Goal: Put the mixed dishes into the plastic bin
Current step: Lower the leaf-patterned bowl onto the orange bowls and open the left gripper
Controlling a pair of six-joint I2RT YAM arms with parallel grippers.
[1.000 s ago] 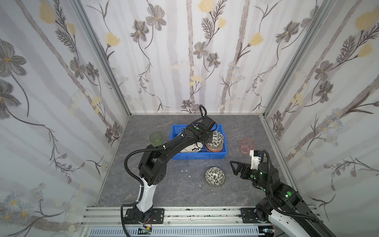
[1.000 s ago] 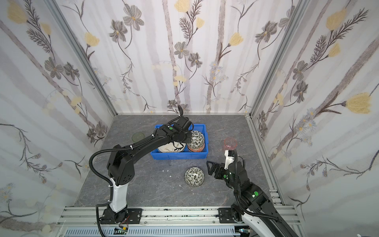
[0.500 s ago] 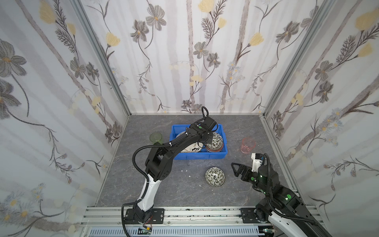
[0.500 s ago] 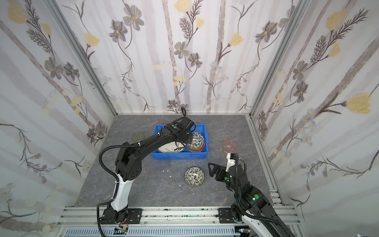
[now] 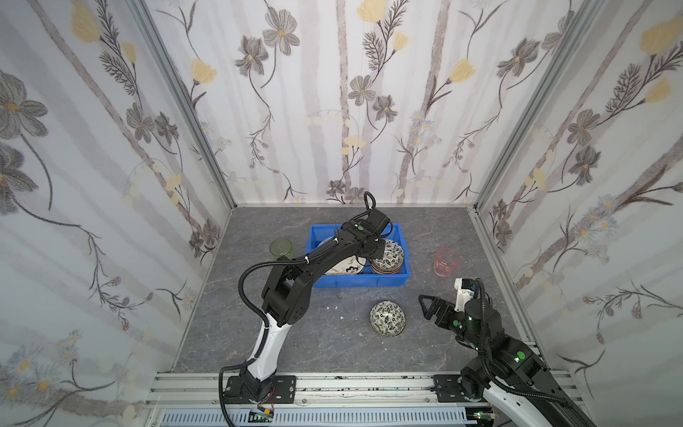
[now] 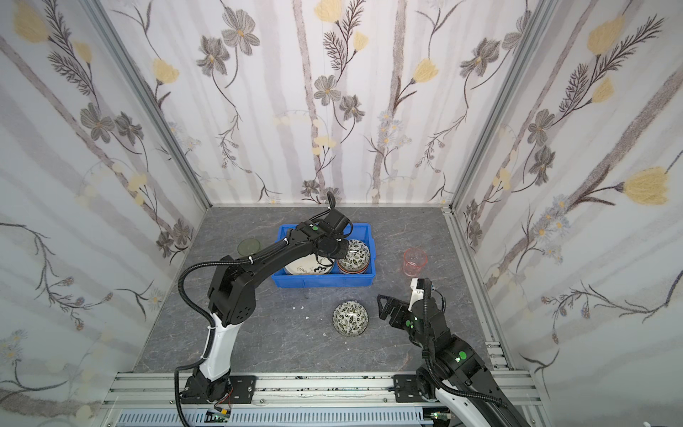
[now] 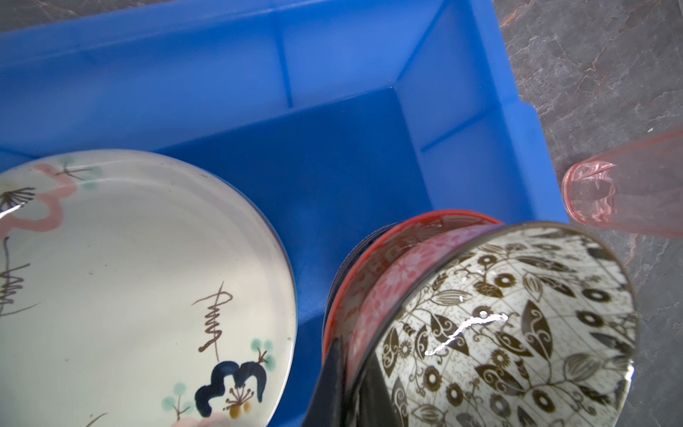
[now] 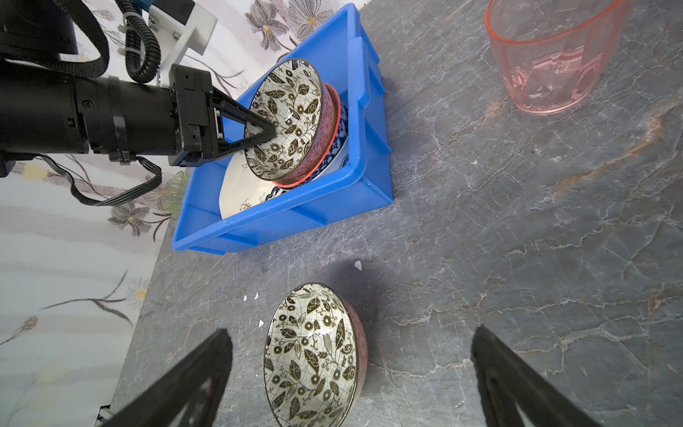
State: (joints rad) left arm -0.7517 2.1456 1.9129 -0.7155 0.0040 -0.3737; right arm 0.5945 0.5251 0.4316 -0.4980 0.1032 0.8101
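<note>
Left arm (image 5: 288,292) shifted; tool (image 8: 271,135) pinches leaf bowl (image 8: 292,111) rim.

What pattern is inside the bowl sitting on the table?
Black-and-white leaf and flower print on the bowl, clearest in the right wrist view.

The blue bin (image 5: 354,281) holds a cream plate (image 7: 129,277) beside stacked bowls (image 8: 330,125) topped by a tilted leaf bowl (image 8: 284,118); a second leaf bowl (image 5: 387,318), pink tumbler (image 5: 446,261) and green tumbler (image 5: 281,248) stand outside.

Quick count: three stacked bowls (image 8: 295,122), one loose bowl (image 8: 312,355), one plate (image 7: 129,277), green tumbler (image 5: 281,248), pink tumbler (image 5: 447,260), one bin (image 5: 354,283).
</note>
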